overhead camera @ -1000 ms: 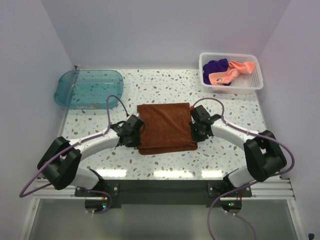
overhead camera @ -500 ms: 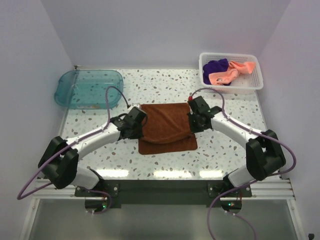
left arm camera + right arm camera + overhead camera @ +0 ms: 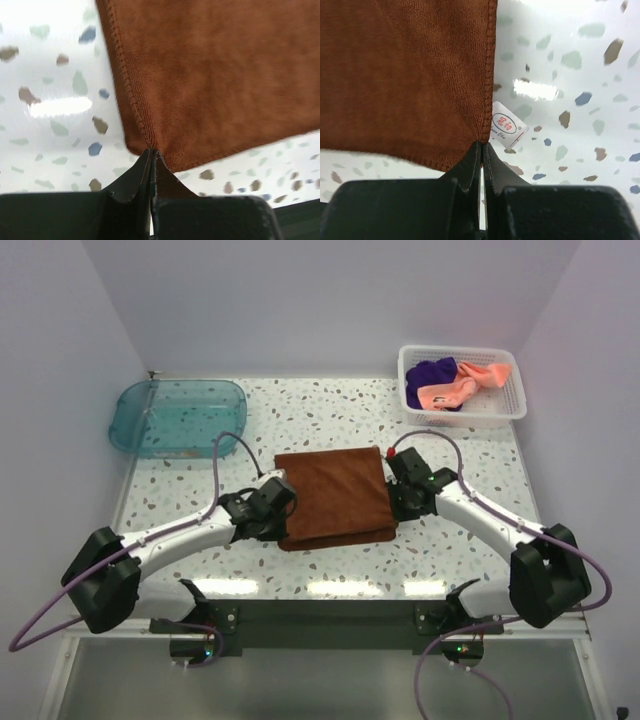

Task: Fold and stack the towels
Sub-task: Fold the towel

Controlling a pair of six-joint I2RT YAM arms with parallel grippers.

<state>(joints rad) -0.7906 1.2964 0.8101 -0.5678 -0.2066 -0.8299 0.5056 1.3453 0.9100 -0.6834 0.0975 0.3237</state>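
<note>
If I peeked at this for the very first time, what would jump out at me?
The rust brown towel in the middle of the speckled table jumps out first. The left gripper and the right gripper each pinch a corner of it, one on either side. Next comes the white basket at the far right corner, holding a pink towel and a purple towel.

Speckled white table (image 3: 330,410) boxed in by pale walls (image 3: 330,300)
Plain lilac-tinted walls stand at 9, 12 and 3 o'clock; bright strips of light (image 3: 340,587) glint along the table's 6 o'clock edge.
</note>
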